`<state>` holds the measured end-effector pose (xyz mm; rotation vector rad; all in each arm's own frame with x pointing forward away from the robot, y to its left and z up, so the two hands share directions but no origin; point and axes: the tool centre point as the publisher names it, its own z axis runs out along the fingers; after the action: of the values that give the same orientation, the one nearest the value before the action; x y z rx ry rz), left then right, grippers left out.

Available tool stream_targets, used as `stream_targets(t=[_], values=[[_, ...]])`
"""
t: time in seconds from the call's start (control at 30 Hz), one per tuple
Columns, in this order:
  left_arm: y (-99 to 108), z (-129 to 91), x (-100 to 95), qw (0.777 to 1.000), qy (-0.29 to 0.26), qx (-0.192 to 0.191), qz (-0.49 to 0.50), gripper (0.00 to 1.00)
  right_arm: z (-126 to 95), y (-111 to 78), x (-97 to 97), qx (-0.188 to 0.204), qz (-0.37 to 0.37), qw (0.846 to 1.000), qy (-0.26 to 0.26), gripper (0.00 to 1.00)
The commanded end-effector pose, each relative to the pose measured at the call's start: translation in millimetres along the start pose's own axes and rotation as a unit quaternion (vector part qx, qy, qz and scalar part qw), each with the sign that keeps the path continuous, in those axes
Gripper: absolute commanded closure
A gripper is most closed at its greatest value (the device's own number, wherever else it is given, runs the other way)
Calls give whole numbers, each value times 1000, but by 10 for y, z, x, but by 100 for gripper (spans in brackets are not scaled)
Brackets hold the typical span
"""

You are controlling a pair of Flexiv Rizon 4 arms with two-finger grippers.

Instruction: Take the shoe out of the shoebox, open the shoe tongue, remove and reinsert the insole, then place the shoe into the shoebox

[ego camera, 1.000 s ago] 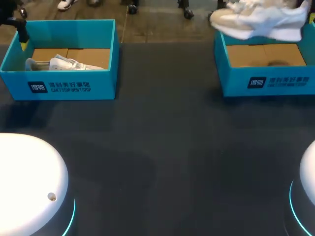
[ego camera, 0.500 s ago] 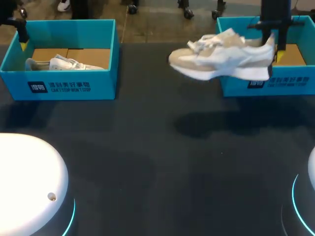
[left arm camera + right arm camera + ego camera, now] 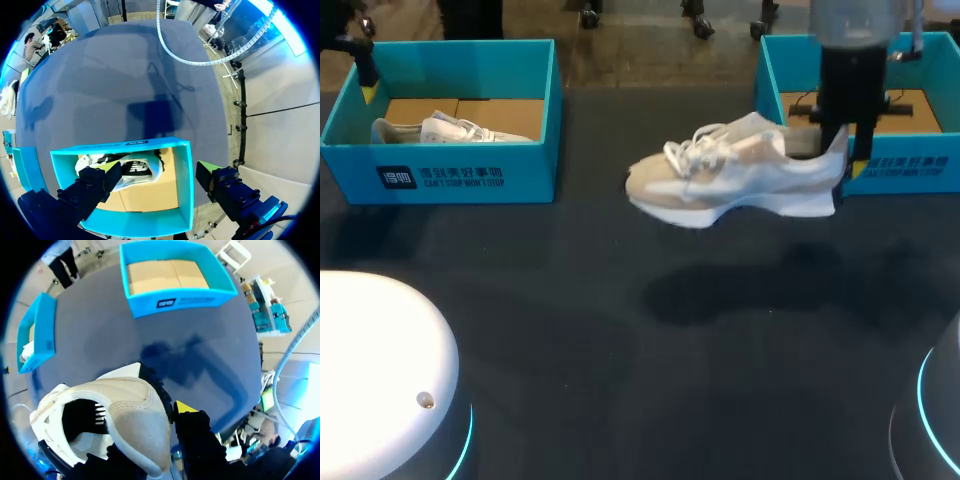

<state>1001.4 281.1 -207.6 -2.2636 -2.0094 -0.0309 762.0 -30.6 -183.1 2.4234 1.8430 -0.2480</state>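
Now the shoe (image 3: 730, 180) hangs above the table (image 3: 620, 330), just beside the right shoebox (image 3: 910, 165), with its toe pointing away from it. The right gripper (image 3: 832, 155) clamps its heel. Well apart from that box, the left gripper (image 3: 160, 185) gapes wide over a second shoe (image 3: 135, 170).

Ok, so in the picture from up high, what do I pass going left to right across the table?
The left shoebox with a white shoe inside → lifted shoe → right shoebox.

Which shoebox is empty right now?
The right shoebox, behind the held shoe: only its cardboard floor shows. The left shoebox holds a white sneaker.
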Motion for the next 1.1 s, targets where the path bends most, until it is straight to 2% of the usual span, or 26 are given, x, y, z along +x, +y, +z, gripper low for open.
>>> stream_targets(t=[0.03,0.17,0.27,0.73,0.8,0.93,1.1], values=[[-7,-1,3,1000,1,-1,0,0,144,-102,76,-131,-4,991,10,100],[-7,-1,3,1000,1,-1,0,0,246,-168,161,-123,-5,992,18,100],[-7,-1,3,1000,1,-1,0,0,360,-225,268,-102,-7,994,39,100],[-7,-1,3,1000,1,-1,0,0,347,-200,276,-98,-4,995,30,100],[-7,-1,3,1000,1,-1,0,0,382,-209,382,-92,-3,996,17,100],[-7,-1,3,1000,1,-1,0,0,643,-293,680,-69,-21,997,11,100],[-7,-1,3,1000,1,-1,0,0,874,-437,926,-77,-45,996,18,100]])
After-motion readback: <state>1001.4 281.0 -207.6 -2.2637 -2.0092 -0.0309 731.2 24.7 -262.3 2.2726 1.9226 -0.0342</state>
